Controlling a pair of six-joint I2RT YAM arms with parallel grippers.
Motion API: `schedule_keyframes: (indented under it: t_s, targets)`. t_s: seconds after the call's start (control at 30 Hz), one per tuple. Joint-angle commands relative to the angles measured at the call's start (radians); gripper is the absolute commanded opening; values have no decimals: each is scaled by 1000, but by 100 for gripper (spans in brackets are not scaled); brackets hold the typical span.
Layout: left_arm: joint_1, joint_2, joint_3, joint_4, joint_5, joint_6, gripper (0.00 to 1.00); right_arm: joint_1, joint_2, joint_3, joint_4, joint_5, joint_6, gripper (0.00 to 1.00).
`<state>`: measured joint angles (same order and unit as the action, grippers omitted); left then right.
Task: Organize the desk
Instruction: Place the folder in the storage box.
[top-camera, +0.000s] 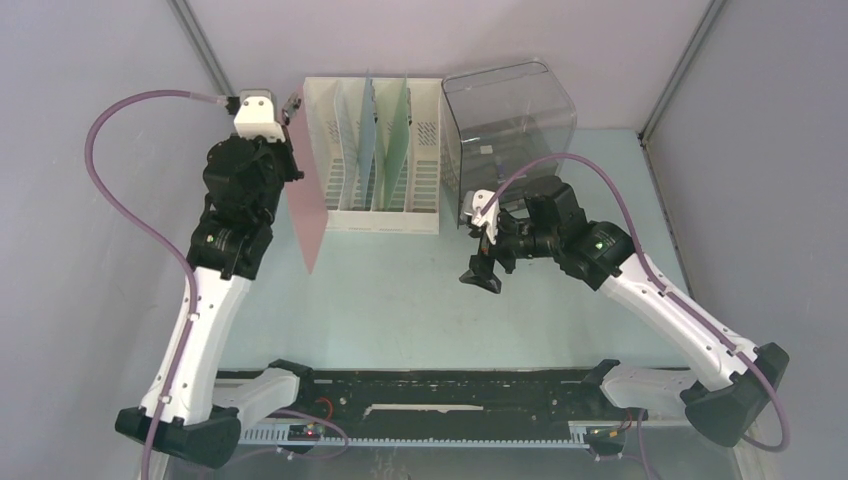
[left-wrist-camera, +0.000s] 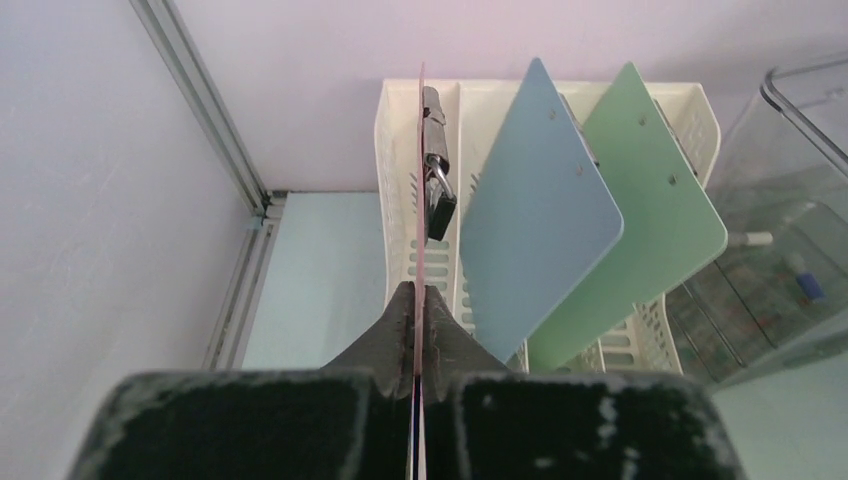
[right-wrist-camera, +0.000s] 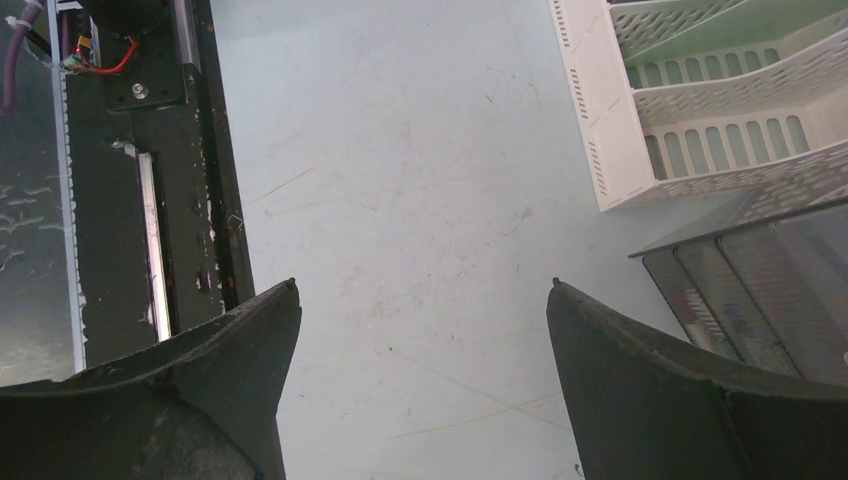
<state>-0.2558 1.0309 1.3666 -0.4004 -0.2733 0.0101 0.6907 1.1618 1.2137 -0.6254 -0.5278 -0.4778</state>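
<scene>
My left gripper (top-camera: 293, 168) (left-wrist-camera: 415, 312) is shut on the thin edge of a pink clipboard (top-camera: 306, 215) (left-wrist-camera: 420, 140). It holds the board on edge, above the mint-green desk (top-camera: 400, 300), at the left side of a white file rack (top-camera: 425, 190) (left-wrist-camera: 395, 190). The board's metal clip (left-wrist-camera: 437, 195) points toward the rack. A blue clipboard (top-camera: 368, 125) (left-wrist-camera: 540, 220) and a green clipboard (top-camera: 396, 125) (left-wrist-camera: 650, 220) stand in the rack's slots. My right gripper (top-camera: 483, 272) (right-wrist-camera: 422, 285) hangs open over bare desk (right-wrist-camera: 420, 150), nothing between its fingers.
A clear plastic bin (top-camera: 510, 115) (right-wrist-camera: 760, 290) stands right of the rack at the back, with small items inside. The black base rail (top-camera: 440, 395) (right-wrist-camera: 200, 150) runs along the near edge. Grey walls and aluminium posts close in the desk.
</scene>
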Motion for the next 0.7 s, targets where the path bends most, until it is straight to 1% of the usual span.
schedule_keyframes:
  t_s: [0.0,0.23,0.6,0.67]
  targets:
    - [51,37,51,169,58,61,0,-18,2,-1,5,-23,-10,100]
    - [94,117,70,286,123,68,0,-32,8,-1,3,-29,-10,100]
    - [132,283,125,395,126,99,0,-52,16,-2,0,-34,-12,100]
    - [134,307,123,453,131,102,0,-57,20,-1,0,-34,-14,100]
